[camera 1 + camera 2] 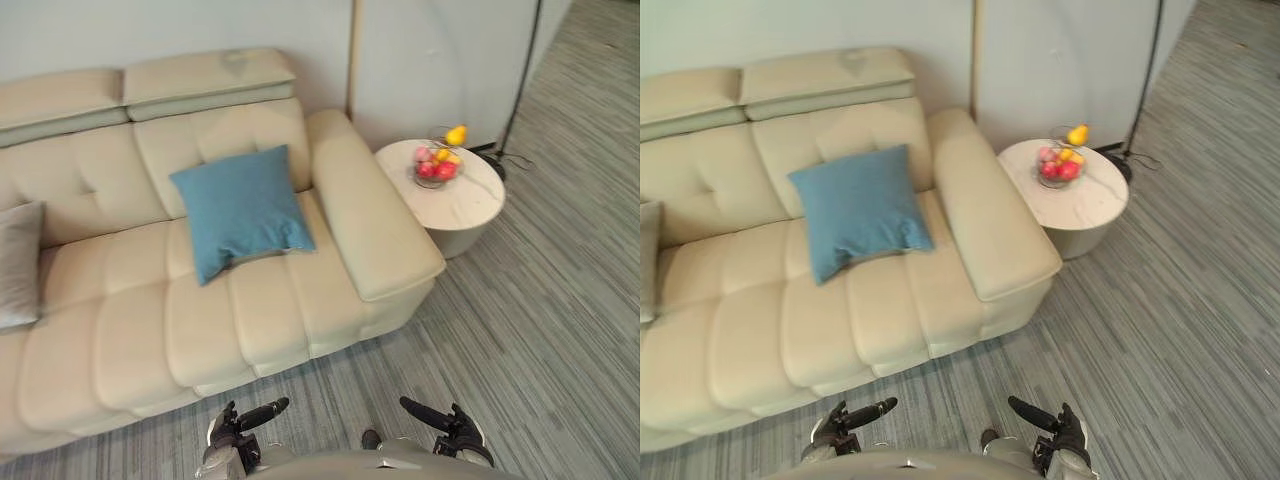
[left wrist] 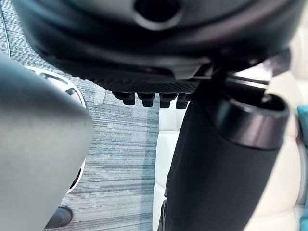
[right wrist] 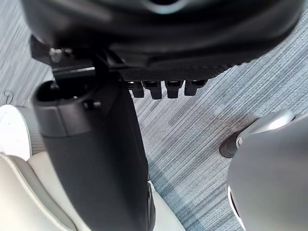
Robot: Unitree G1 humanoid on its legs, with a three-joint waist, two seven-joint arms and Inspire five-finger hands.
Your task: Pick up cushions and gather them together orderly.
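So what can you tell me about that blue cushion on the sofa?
The square blue fabric cushion looks soft and plump, with pointed corners. It leans back, slightly askew, against the backrest of the cream padded sofa, its lower edge on the seat near the armrest. Only the sofa touches it; a grey cushion lies apart at the sofa's other end.
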